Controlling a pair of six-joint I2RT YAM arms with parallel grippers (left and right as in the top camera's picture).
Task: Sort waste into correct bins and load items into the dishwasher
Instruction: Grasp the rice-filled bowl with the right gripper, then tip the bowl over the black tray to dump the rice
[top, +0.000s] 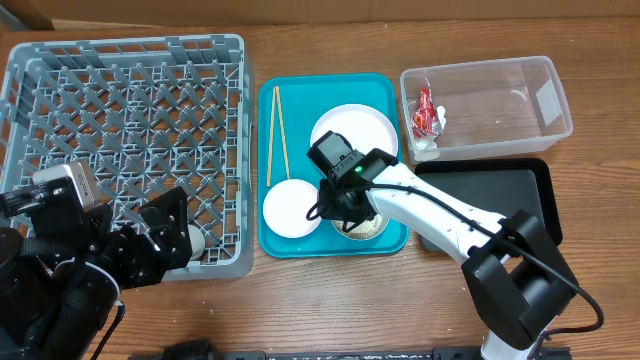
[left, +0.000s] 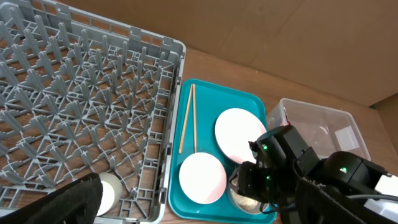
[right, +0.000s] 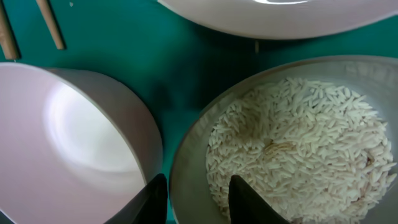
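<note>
On a brown wooden table (top: 300, 300), one grey dish rack (top: 120, 120) is sitting at the left, holding one small white cup (top: 197, 240) near its front edge. A teal tray (top: 300, 95) is carrying two thin wooden chopsticks (top: 277, 135), one round white plate (top: 355, 130) and two bowls: an empty pale bowl (top: 290, 208) and a greyish rice bowl (right: 298, 143) spread with loose white grains. The right gripper (right: 198, 190) is straddling that bowl's rim, one finger inside and one outside. The left gripper (top: 165, 235) is hanging wide apart beside the cup, gripping nothing. One red packet (top: 428, 110) and one white scrap (top: 428, 142) are lying in the clear tub (top: 500, 100), next to one black tray (top: 500, 190)
</note>
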